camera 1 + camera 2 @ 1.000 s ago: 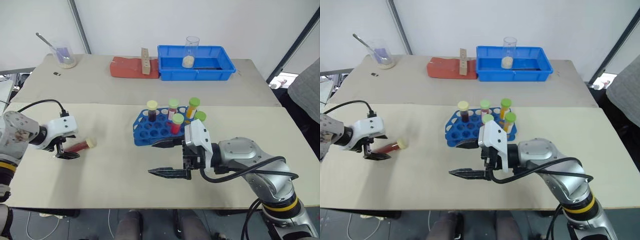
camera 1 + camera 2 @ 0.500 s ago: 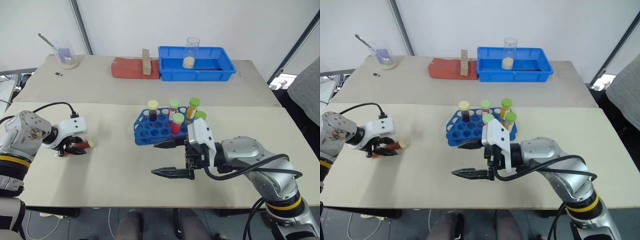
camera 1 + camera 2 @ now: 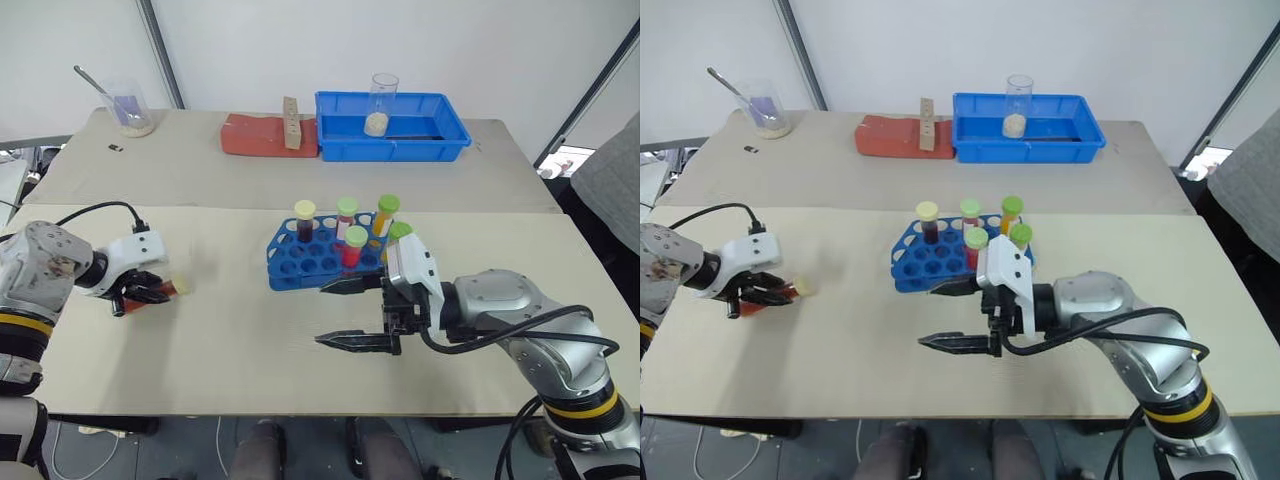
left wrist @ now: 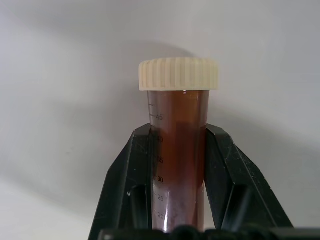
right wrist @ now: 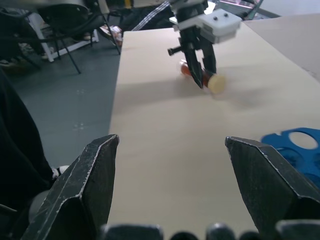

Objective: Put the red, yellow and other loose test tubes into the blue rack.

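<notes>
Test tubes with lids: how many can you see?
6: five stand in the blue rack, and the left gripper holds a sixth test tube near the table.

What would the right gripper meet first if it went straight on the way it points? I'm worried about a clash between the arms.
Probably the left gripper, shut on the red test tube. Bare table lies between them, though depth is hard to judge.
</notes>
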`<action>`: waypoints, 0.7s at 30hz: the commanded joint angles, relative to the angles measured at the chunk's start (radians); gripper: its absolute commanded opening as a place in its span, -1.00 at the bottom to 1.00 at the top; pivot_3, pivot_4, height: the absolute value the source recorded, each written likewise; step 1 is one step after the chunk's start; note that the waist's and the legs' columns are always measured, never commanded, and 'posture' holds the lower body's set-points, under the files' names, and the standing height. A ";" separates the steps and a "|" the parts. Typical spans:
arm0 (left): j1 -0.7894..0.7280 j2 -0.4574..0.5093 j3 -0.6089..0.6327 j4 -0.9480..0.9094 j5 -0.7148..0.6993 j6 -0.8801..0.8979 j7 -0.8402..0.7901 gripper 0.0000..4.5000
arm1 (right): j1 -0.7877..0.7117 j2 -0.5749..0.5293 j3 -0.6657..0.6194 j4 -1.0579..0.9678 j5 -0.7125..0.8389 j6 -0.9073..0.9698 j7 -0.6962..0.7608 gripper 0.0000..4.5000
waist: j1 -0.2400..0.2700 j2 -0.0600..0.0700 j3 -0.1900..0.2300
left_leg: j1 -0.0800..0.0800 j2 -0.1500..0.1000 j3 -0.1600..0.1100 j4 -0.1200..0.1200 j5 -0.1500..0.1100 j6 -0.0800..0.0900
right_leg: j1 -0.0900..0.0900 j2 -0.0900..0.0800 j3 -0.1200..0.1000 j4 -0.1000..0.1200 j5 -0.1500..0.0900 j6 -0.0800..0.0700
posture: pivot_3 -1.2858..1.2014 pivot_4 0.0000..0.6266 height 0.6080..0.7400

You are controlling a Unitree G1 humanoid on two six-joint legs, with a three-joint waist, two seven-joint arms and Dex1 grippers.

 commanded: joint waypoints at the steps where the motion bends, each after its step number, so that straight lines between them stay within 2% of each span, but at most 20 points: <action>1: 0.019 0.012 0.114 -0.090 -0.099 0.057 0.010 -0.60 | 0.019 -0.039 -0.053 -0.008 -0.031 -0.097 0.051 0.69 | 0.000 0.000 0.000 | -0.001 0.000 0.000 0.000 0.000 0.000 | 0.000 0.000 0.000 0.000 0.000 0.000 | 0.03 -0.52 1.00; 4: 0.038 -0.064 0.229 -0.206 -0.230 0.133 0.062 -0.60 | 0.030 -0.085 -0.076 0.012 -0.046 -0.118 0.078 0.69 | 0.003 0.000 0.000 | -0.001 -0.001 0.000 0.000 0.000 0.000 | 0.000 -0.001 0.000 -0.001 0.000 0.002 | 0.03 -0.52 1.00; 8: 0.024 -0.170 0.312 -0.328 -0.350 0.204 0.150 -0.60 | 0.044 -0.117 -0.104 0.024 -0.054 -0.123 0.083 0.69 | 0.004 0.000 0.000 | -0.001 -0.002 -0.001 0.003 0.000 0.000 | 0.002 -0.002 0.000 -0.001 0.001 0.003 | 0.03 -0.52 1.00; 12: 0.007 -0.373 0.361 -0.478 -0.501 0.291 0.304 -0.60 | 0.102 -0.151 -0.138 -0.010 -0.082 -0.129 0.056 0.69 | 0.008 0.000 0.000 | -0.001 -0.002 -0.001 0.004 0.000 0.000 | 0.002 -0.002 0.000 -0.001 0.002 0.005 | 0.03 -0.52 1.00; 17: 0.031 -0.558 0.343 -0.565 -0.570 0.295 0.448 -0.60 | 0.181 -0.169 -0.161 -0.063 -0.128 -0.131 -0.004 0.69 | -0.003 -0.001 0.000 | -0.001 -0.004 -0.002 0.003 0.000 0.000 | 0.002 -0.003 0.001 -0.002 0.006 0.000 | 0.03 -0.52 1.00; 21: 0.046 -0.631 0.283 -0.566 -0.548 0.223 0.477 -0.60 | 0.236 -0.173 -0.182 -0.103 -0.137 -0.110 -0.053 0.69 | -0.002 -0.001 0.000 | 0.000 -0.004 -0.003 0.003 0.000 0.000 | 0.003 -0.001 0.001 -0.001 0.006 0.000 | 0.03 -0.52 1.00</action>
